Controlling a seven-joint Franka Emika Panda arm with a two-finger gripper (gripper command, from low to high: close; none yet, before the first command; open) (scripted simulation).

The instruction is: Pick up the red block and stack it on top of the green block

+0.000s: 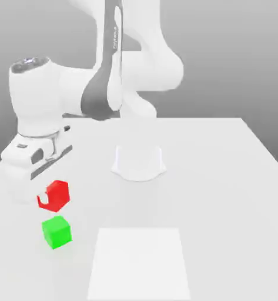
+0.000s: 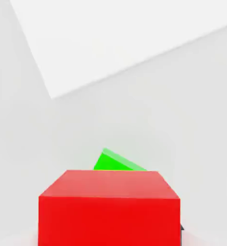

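Stacking is the step in hand, as I judge it: the red cube is picked up and must now go onto the green one. Nearest me lies a flat white square panel [image 1: 140,264] on the pale table [image 1: 223,206]. Near its far edge, off towards the exterior view's left, the green cube [image 1: 57,232] sits on the tabletop, turned at an angle. Past it in that view, just above, the red cube [image 1: 59,195] hangs in the two-finger gripper [image 1: 51,199]. The fingers are pinching it, parted by no more than the cube's own width, and one pale fingertip [image 1: 43,198] shows against its side. Farther back, the white Panda arm [image 1: 76,89] reaches out from its base [image 1: 139,163].

In the hand view, part of the green cube peeks out beyond the red one, its edges skewed to the red cube's. So I'd say the next move calls for sliding the red cube squarely over, perhaps with a small turn of the wrist, then lowering it gently before letting go. Set down off-centre, it could tip.
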